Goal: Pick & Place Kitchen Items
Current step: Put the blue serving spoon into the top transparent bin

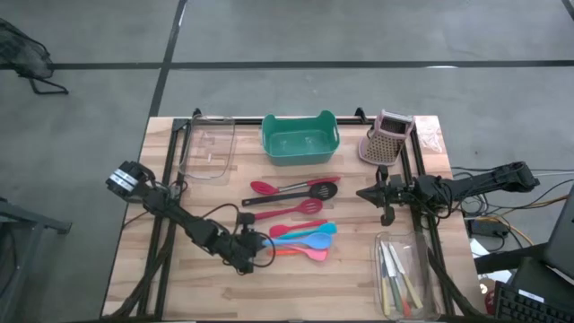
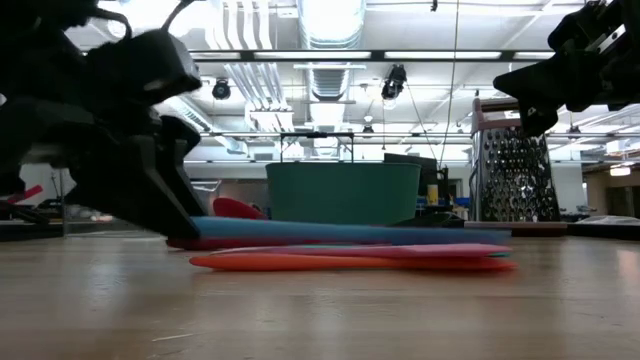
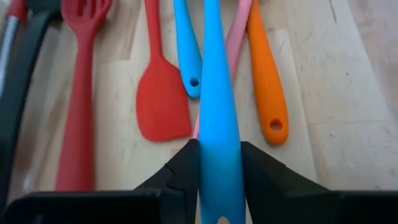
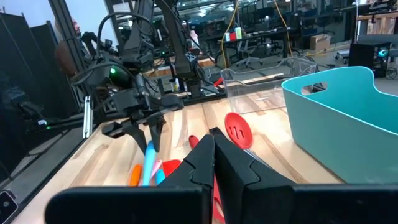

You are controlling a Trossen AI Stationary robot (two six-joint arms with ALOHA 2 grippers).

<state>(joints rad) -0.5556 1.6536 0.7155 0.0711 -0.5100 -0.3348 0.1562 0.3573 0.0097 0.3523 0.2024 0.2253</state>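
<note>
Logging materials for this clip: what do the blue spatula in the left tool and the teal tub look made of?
Blue spatula: likely silicone, with a matte, smooth, evenly coloured handle, clamped by the left tool. Teal tub: probably moulded plastic, with thin walls, rounded corners, cut-out handles and a slight sheen.

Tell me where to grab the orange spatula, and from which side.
Take the orange spatula by mid-handle, from straight above, closing across its narrow width. It lies flat on the table with bare wood along its outer edge; the pink spatula crowds the other edge. The left end effector is shut on the blue spatula alongside.
</note>
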